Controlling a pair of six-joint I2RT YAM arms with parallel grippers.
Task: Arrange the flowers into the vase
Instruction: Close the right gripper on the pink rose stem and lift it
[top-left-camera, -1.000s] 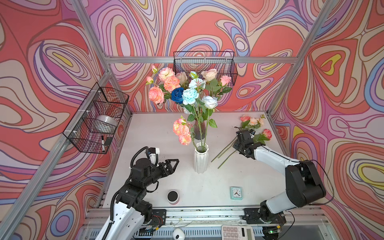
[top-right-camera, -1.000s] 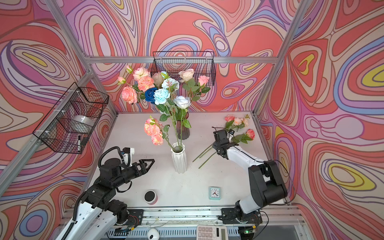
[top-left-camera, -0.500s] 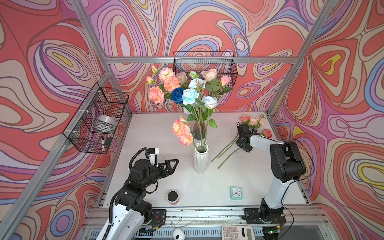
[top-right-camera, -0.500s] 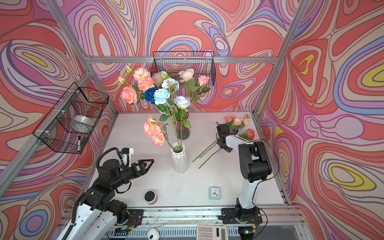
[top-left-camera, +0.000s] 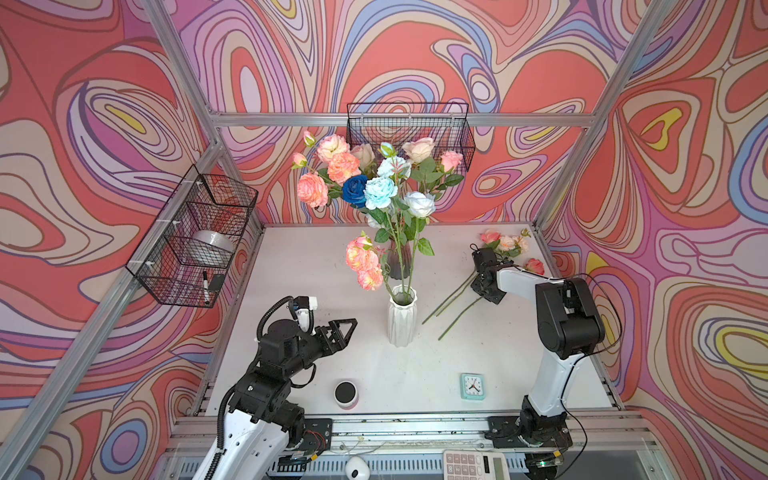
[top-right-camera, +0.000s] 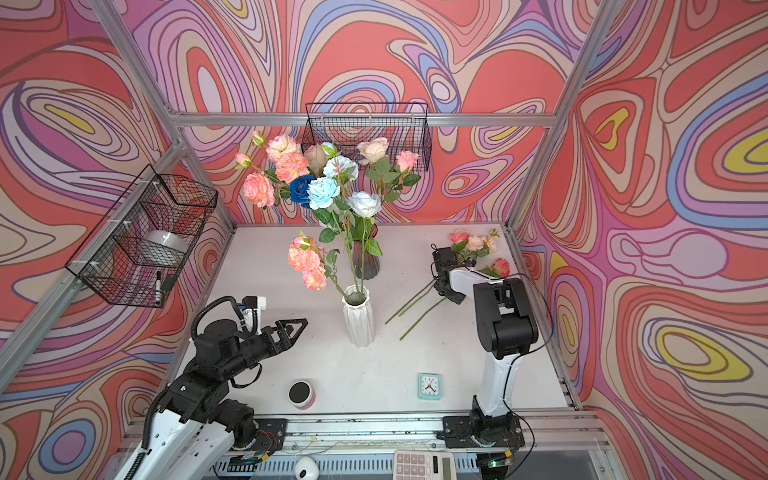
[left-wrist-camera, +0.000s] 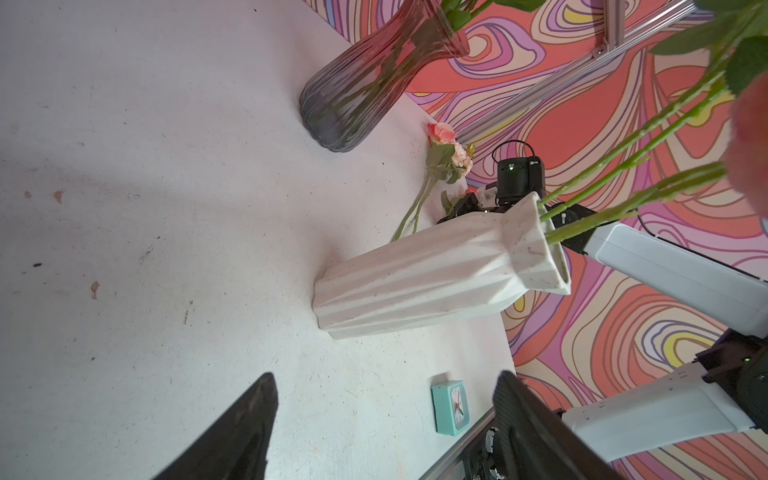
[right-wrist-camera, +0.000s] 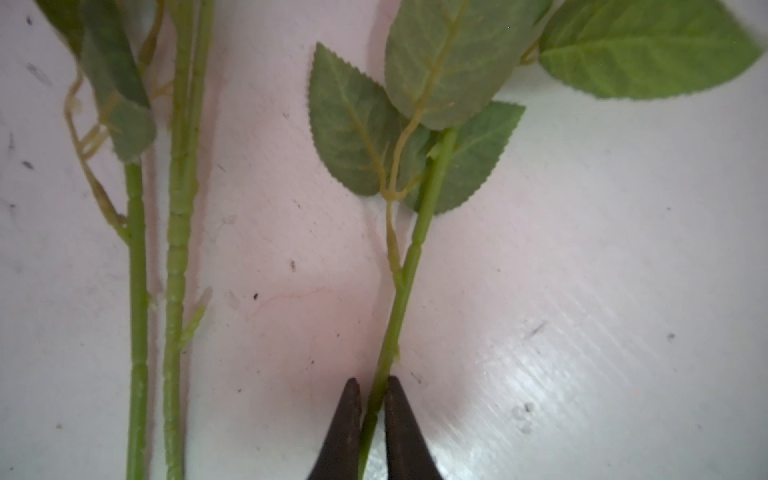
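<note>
A white ribbed vase (top-left-camera: 401, 318) (top-right-camera: 358, 322) (left-wrist-camera: 436, 274) stands mid-table with peach-headed flowers (top-left-camera: 363, 262) in it. Loose flowers (top-left-camera: 505, 245) (top-right-camera: 473, 243) lie at the back right, their stems (top-left-camera: 449, 299) pointing toward the vase. My right gripper (top-left-camera: 480, 286) (right-wrist-camera: 372, 399) is down on the table among them, shut on one thin green leafy stem (right-wrist-camera: 399, 299). Two other stems (right-wrist-camera: 137, 291) lie free beside it. My left gripper (top-left-camera: 347, 328) (top-right-camera: 297, 328) (left-wrist-camera: 384, 386) hovers open and empty left of the vase.
A dark glass vase (top-left-camera: 399, 266) with a large bouquet (top-left-camera: 374, 178) stands behind the white one. A teal clock (top-left-camera: 472, 385) and a small black-topped cylinder (top-left-camera: 346, 393) sit near the front edge. Wire baskets (top-left-camera: 195, 237) (top-left-camera: 409, 129) hang on the left and back walls.
My right gripper has closed on a flower stem on the table, and that arm's elbow has shifted. The left arm has not moved.
</note>
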